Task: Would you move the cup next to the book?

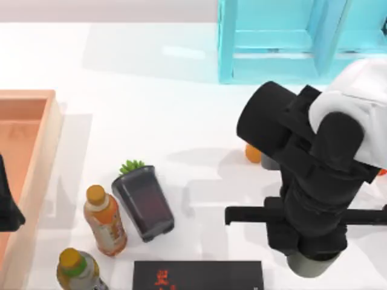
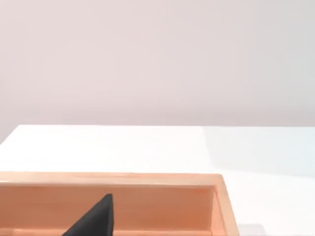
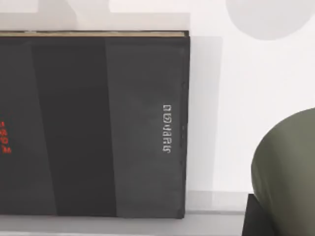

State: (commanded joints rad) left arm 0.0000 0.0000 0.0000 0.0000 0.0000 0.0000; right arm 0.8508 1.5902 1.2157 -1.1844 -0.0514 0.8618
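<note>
The cup (image 1: 312, 264), a plain grey cylinder, pokes out from under my right arm at the table's front right. My right gripper (image 1: 305, 249) is shut on it. In the right wrist view the cup (image 3: 290, 172) is a large curved grey shape close by, with one black finger (image 3: 253, 219) against it. A round shadow on the table suggests it is held off the surface. The book (image 1: 197, 275), a flat black slab with red characters, lies at the front edge just left of the cup. The book's right edge (image 3: 147, 123) is a short gap from the cup.
A black plant pot (image 1: 144, 202) lies tipped left of centre, with two drink bottles (image 1: 104, 219) (image 1: 77, 270) beside it. A wooden tray (image 1: 36, 151) lines the left side, and my left gripper (image 2: 93, 222) is parked over it. A blue rack (image 1: 284, 42) stands at the back right. A small orange object (image 1: 253, 153) sits by my right arm.
</note>
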